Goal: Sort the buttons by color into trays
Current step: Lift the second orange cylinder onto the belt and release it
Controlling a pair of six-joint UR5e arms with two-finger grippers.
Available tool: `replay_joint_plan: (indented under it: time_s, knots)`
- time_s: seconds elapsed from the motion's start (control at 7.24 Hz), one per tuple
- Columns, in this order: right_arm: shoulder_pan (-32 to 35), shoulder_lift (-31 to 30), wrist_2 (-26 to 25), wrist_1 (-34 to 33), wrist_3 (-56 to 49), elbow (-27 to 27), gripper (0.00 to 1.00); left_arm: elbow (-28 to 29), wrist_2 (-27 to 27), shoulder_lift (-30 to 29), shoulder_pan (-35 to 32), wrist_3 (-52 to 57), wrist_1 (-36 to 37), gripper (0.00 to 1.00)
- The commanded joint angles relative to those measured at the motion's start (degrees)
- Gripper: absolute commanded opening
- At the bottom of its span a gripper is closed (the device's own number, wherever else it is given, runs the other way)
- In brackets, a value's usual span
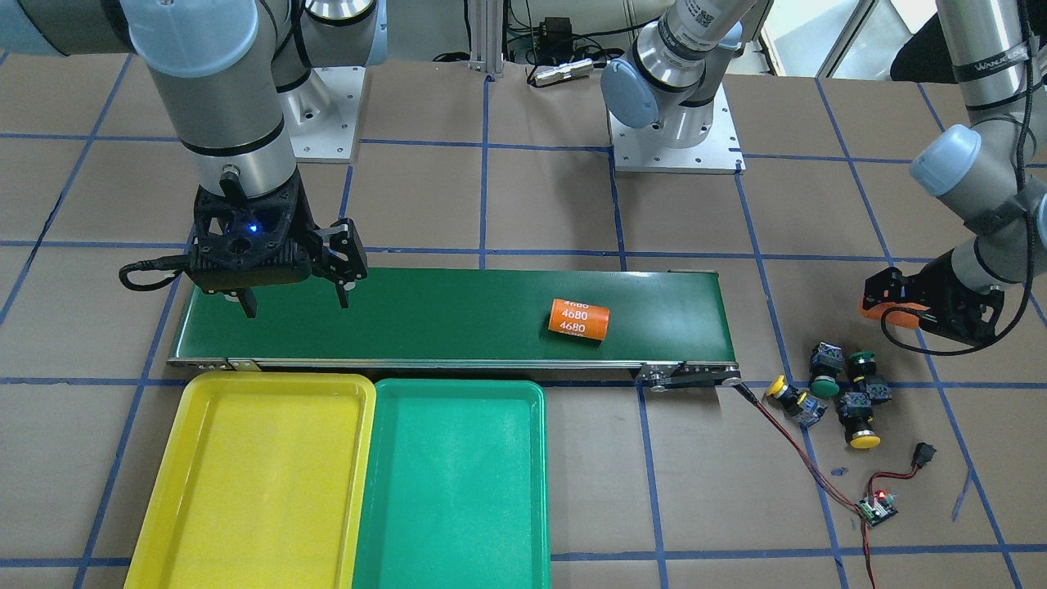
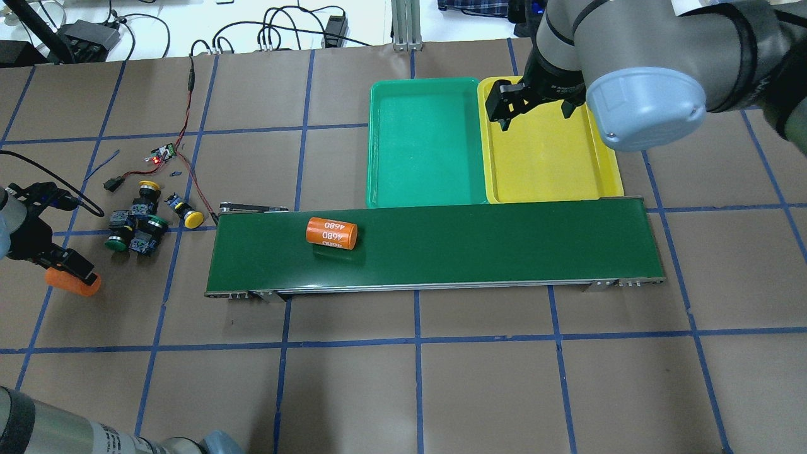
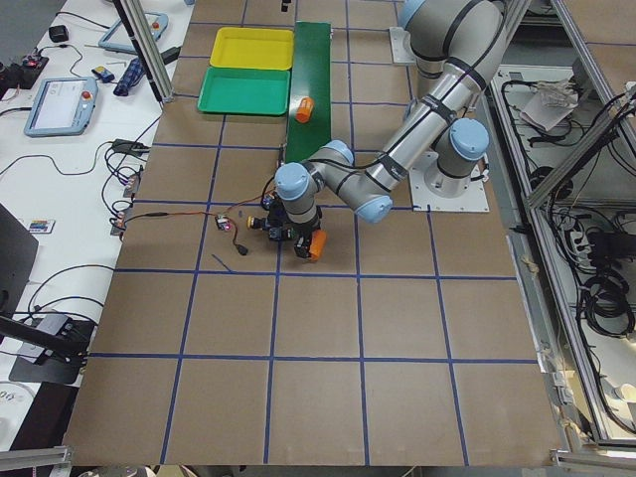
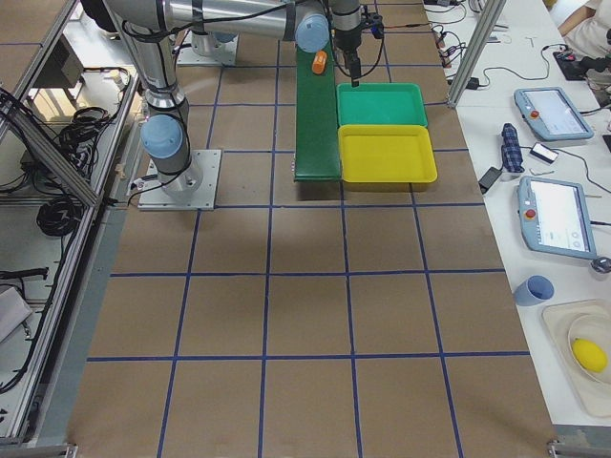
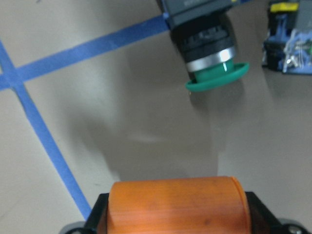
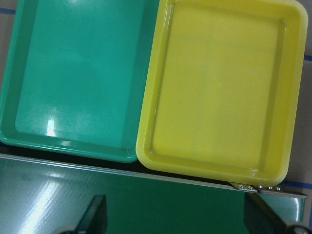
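Bright, even light from overhead in all views; shadows short and soft. Overhead view: faint shadow just below the belt cylinder (image 2: 331, 232) on the belt (image 2: 504, 246). Front view: right arm (image 1: 213, 90) at upper left is close and a bit soft. Right wrist view: white glare spot at lower left of the green tray (image 6: 73, 73), broad sheen on the belt at lower left. Left wrist view is soft overall: held cylinder (image 5: 178, 207) at bottom is out of focus, green button (image 5: 217, 80) slightly blurred, diffuse shadows mid-left. Side views are small, fine detail lost.

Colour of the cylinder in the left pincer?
Orange. The cylinder shows best in the left wrist view.
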Motion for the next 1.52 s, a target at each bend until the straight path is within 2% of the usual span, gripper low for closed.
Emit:
replay_joint_plan:
  time_s: [0.0,0.14,0.41,0.69,0.97,1.38]
  knots:
    - [0.00,-0.14,-0.13,0.30,0.26,0.23,1.00,8.38,-7.00,2.88,-4.83,-10.18,-10.64,0.00]
    - [0.00,-0.40,-0.74,0.56,0.26,0.23,1.00,11.30,-8.51,3.33,-9.92,-18.26,-13.58,0.00]
    - [0.18,-1.02,-1.10,0.74,0.52,0.40,1.00,11.51,-8.79,3.95,-21.25,-32.17,-13.70,0.00]
    - [0.70,-1.20,-0.22,0.65,6.21,0.32,1.00,9.59,-8.53,2.98,-30.23,-39.74,-13.18,0.00]
    - [1.15,-1.20,-0.04,0.48,6.24,-0.12,1.00,4.94,-8.36,4.11,-31.59,-39.71,-13.00,0.00]
    - [1.15,-1.63,-0.22,0.21,6.24,-0.65,1.00,1.24,-8.00,5.18,-31.59,-39.26,-13.00,0.00]
